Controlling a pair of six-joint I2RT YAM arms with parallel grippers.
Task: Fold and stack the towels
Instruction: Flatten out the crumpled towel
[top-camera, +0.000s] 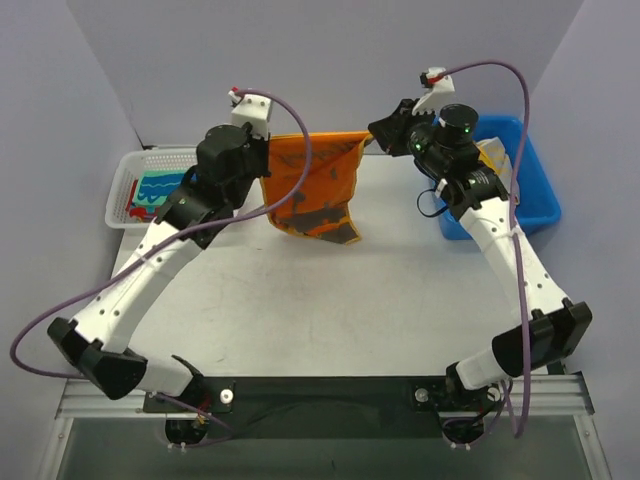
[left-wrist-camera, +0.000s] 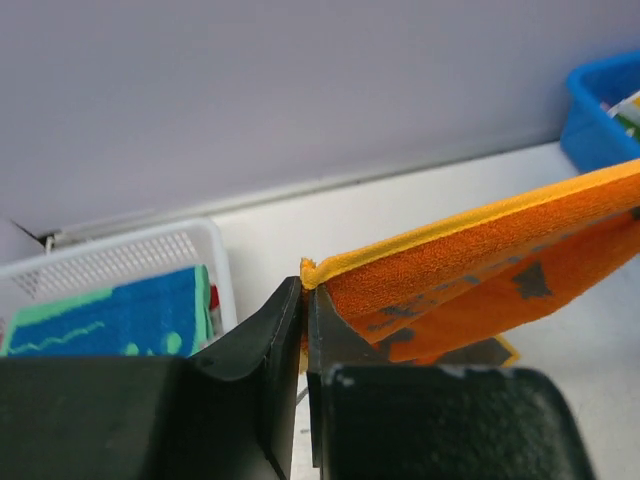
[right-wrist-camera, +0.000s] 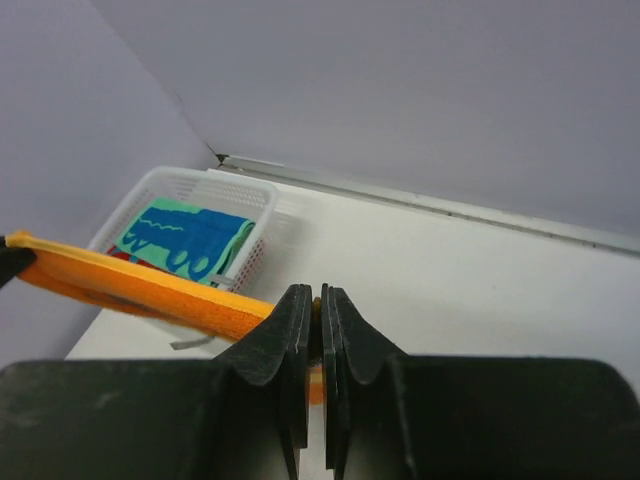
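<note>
White table (top-camera: 330, 300), one orange towel (top-camera: 315, 190) clamped by left claw (left-wrist-camera: 304, 288) and right claw (right-wrist-camera: 320, 295), one teal towel (top-camera: 160, 190) in basket (top-camera: 118, 195)

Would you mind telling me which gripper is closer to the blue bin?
Right. The right gripper pinches the orange towel beside the blue bin; the left gripper is over by the white basket.

At my far left a white mesh basket (top-camera: 150, 156) sits on the table (top-camera: 330, 300), close to the back corner where the pale lilac walls (top-camera: 330, 60) meet. At my far right a blue plastic bin (top-camera: 538, 185) stands by the table's back edge. The two are well apart, with white tabletop between them. A metal rail (top-camera: 95, 400) runs along the near edge.
</note>
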